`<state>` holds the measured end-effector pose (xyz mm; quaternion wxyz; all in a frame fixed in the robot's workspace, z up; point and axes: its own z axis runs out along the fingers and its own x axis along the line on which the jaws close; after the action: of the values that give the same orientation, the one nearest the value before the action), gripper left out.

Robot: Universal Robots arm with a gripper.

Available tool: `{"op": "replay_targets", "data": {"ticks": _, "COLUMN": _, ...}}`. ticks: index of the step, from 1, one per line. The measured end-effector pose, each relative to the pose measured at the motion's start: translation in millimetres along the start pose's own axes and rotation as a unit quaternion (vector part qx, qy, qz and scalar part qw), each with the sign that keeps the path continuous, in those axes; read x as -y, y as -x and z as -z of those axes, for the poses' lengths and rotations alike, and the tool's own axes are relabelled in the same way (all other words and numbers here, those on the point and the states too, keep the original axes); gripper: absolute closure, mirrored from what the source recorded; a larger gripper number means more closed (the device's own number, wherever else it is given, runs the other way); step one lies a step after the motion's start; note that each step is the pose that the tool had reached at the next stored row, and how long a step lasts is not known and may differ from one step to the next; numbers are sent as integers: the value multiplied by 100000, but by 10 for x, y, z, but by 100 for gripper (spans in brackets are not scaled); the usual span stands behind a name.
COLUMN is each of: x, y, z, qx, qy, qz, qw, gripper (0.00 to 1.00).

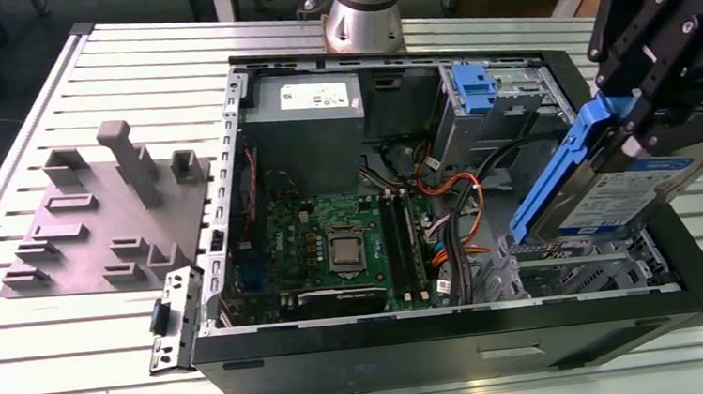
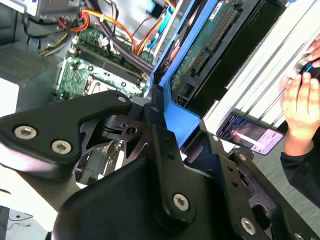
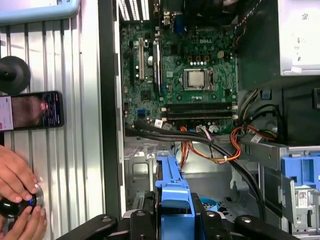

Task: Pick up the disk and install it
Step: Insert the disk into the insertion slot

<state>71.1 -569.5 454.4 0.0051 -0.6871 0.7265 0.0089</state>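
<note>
Here we see the gripper clamped on the disk by its blue bracket — held tilted above the open computer case, we judge, to clear the walls.

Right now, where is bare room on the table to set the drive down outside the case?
Bare slats lie between the grey fixture and the case. A hand and phone crowd the other side. The gripper holds the disk.

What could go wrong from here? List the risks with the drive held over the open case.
1. The gripper holds the disk tilted by its blue carrier; it might slip or enter the cage crooked.
2. The orange cables lie near the bay and could snag.
3. A person's hand rests beside the case, near the arm.
</note>
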Motion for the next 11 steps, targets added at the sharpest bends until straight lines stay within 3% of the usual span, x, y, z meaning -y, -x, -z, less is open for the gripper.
{"op": "replay_targets", "data": {"ticks": 6, "x": 17, "y": -1, "z": -69, "qx": -1, "qy": 3, "qz": 256, "qw": 100000, "gripper": 63}}
{"op": "replay_targets", "data": {"ticks": 11, "x": 17, "y": -1, "z": -75, "qx": -4, "qy": 4, "qz": 292, "qw": 100000, "gripper": 63}}
